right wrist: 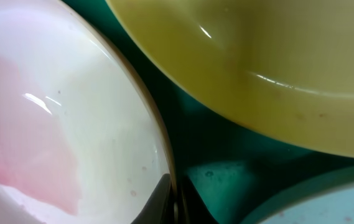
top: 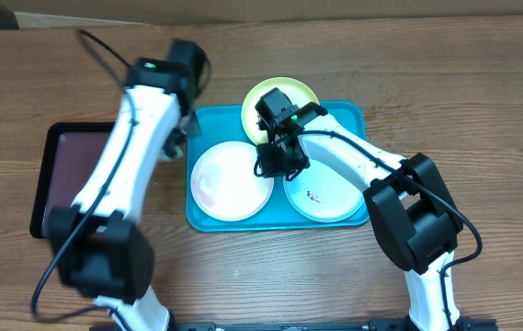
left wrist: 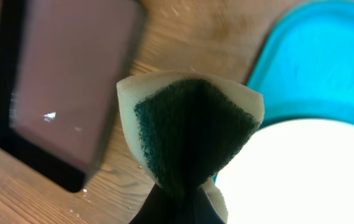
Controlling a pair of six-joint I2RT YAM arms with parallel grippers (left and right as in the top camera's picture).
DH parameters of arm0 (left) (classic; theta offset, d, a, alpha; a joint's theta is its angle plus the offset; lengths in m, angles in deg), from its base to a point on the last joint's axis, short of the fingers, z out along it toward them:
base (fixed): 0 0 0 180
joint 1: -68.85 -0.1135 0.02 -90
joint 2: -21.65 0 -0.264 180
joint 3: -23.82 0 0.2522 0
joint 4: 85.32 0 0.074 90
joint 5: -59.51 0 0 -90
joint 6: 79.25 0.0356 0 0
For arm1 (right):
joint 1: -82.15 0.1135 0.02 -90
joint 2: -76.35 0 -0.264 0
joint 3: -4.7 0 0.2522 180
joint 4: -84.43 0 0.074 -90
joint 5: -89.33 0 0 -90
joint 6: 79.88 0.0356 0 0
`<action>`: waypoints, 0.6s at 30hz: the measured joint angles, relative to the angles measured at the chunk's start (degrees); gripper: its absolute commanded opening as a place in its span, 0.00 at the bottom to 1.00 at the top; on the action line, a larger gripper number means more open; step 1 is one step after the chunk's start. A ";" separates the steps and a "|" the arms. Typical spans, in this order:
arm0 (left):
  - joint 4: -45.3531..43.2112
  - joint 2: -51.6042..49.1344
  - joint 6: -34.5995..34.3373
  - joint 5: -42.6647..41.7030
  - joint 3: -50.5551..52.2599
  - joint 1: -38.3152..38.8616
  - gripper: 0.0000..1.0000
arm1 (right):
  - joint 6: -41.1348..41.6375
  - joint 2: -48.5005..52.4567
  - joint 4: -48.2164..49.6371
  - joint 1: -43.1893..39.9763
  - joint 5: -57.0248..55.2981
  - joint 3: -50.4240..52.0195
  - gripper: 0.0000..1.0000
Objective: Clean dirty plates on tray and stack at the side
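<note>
At the left of the overhead frame, just right of the maroon tray (top: 68,175), the left gripper (left wrist: 177,208) is clamped on a folded sponge (left wrist: 189,124), soft pale foam with a coarse green face. That face should meet the glossy white plate (top: 232,181) flat and rub its pink film firmly. At centre on the turquoise tray (top: 353,115), the right gripper (right wrist: 175,202) looks pinched on that plate's rim, with the yellow-green plate (top: 302,92) just beyond it and the smeared mint plate (top: 327,195) to its right.

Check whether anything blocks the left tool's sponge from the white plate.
Nothing visible lies between the sponge and the white plate. The right tool sits at that plate's right rim, crowding that edge.
</note>
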 measured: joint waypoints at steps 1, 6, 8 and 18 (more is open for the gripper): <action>0.37 1.57 -0.02 0.07 -0.50 -0.96 0.04 | 0.00 0.00 -0.81 0.00 -0.02 -0.85 0.04; 3.65 10.03 -1.16 0.31 -1.36 -10.49 0.05 | -0.02 -0.02 -4.57 0.57 -0.52 -6.38 0.04; 4.63 11.69 -1.51 -0.57 -1.57 -15.63 0.04 | -0.04 -0.13 -7.61 1.18 -3.04 -9.62 0.04; -1.88 12.02 -2.38 -5.01 6.95 -26.49 0.04 | -0.28 -1.84 -23.65 9.79 -34.21 -29.49 0.04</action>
